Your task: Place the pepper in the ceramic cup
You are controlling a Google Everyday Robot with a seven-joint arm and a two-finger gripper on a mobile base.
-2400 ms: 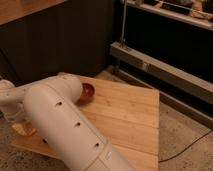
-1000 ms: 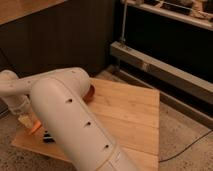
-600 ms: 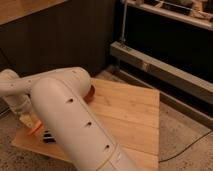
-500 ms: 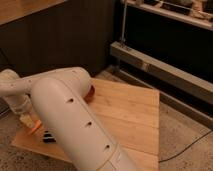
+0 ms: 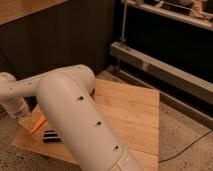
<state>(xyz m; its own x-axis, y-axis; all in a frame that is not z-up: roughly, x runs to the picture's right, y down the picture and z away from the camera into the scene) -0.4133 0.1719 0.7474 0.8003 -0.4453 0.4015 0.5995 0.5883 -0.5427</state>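
The orange pepper lies on the wooden board near its left corner, tapered end toward the front. My gripper hangs at the end of the white arm just left of the pepper, well above the board, part open, with its tip above the pepper's left end. Whether it touches the pepper I cannot tell. The ceramic cup is hidden, probably behind the arm.
A small dark flat object lies on the board in front of the pepper. A sliver of the reddish-brown bowl peeks out behind the arm. A dark cabinet wall stands behind, a metal rail to the right, and a cable lies on the floor.
Over the last second my gripper has risen and turned a little, and it is still moving. Earlier the arm swung across, covering most of the bowl, and the gripper was lower down beside the pepper.
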